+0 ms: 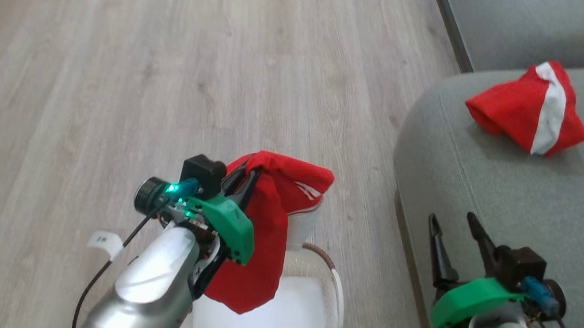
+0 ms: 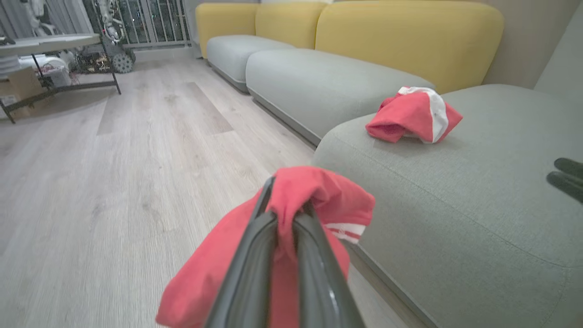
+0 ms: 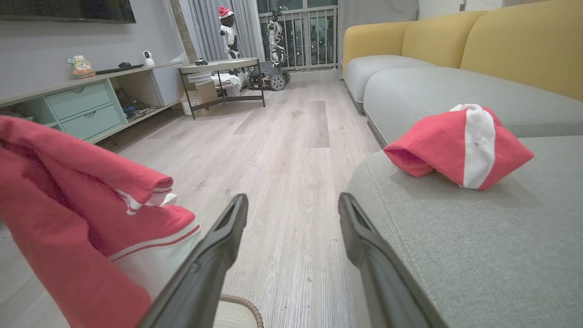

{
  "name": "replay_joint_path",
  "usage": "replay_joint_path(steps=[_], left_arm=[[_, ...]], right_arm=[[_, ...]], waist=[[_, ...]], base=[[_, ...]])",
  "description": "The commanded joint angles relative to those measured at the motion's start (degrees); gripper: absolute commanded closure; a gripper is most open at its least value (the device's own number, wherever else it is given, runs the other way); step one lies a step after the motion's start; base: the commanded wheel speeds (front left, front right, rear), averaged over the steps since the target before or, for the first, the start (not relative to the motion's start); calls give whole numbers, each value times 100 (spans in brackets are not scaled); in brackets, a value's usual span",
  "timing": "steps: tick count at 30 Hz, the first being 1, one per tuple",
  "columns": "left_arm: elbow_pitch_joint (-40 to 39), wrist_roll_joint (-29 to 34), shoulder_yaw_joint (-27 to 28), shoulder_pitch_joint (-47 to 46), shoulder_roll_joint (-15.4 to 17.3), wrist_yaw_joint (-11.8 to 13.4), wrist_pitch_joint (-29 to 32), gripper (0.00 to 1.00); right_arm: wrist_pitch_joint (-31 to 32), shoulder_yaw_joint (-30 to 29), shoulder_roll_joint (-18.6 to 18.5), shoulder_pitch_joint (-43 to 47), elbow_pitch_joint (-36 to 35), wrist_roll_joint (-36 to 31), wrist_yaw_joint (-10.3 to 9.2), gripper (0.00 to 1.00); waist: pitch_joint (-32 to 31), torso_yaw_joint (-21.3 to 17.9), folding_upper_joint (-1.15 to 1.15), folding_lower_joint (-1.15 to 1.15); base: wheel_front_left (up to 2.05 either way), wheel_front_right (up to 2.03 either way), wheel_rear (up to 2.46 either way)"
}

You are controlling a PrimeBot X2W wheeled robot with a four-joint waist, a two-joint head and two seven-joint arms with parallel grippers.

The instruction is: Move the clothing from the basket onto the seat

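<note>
The main risk, as I judge it, is losing the red sports garment (image 1: 272, 220) on the way across. It hangs from a small bunched fold pinched near its top, and thin, matte cloth like this could slide out of so narrow a bite and drop to the wooden floor (image 1: 174, 71) in the gap between the basket (image 1: 324, 256) and the seat (image 1: 502, 201). The lower hem hangs above the basket's white liner. I cannot tell whether it is fully clear of the rim, so a sideways carry could snag there and drag or tip the light basket. A release too near the seat's rounded front edge could let the cloth slither off. The right end effector (image 1: 452, 217) sits over that same edge, so the trailing fabric might drape on it. The left end effector (image 1: 244, 176) is clenched almost fully, its two dark fingers nipping the fold, with cloth spilling to both sides in the left wrist view. The right one is released, its fingers spread wide, holding and touching nothing. The other red-and-white garment (image 1: 528, 107) already lies crumpled on the seat, well back from the edge.
</note>
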Motion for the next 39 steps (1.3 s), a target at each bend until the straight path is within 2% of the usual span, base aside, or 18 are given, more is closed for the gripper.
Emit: replay_joint_path(steps=[1, 16, 27, 36, 37, 38, 39], left_arm=[[-274, -46, 175, -455, 100, 50, 27, 100], [-1021, -162, 95, -901, 51, 112, 332, 100], [-1404, -209, -132, -819, 10, 203, 364, 100], [-1580, -286, -257, -647, -1, 240, 351, 100], [-1591, -292, -270, -630, -2, 248, 352, 100], [-1601, -300, -283, -615, -3, 254, 352, 100], [-1606, -309, -292, -602, -4, 260, 350, 100]], right_arm=[[-37, 193, 9, -105, -151, 15, 41, 0], [-37, 999, 9, -610, -74, -4, 41, 0], [-37, 1673, 9, -1448, 294, 146, 41, 0], [-37, 1956, 9, -1990, 698, 216, 41, 0], [-37, 1981, 9, -2050, 742, 237, 41, 10], [-37, 2013, 9, -2101, 785, 276, 41, 56], [-37, 2042, 9, -2144, 834, 316, 41, 71]], waist=[[-179, 117, -1, 0], [-465, 211, -1, 0], [-448, 341, -1, 0], [-403, 495, -1, 0], [-395, 515, -1, 0], [-389, 536, -1, 0], [-383, 551, -1, 0]], base=[[0, 0, 0], [0, 0, 0], [0, 0, 0], [0, 0, 0], [0, 0, 0], [0, 0, 0], [0, 0, 0]])
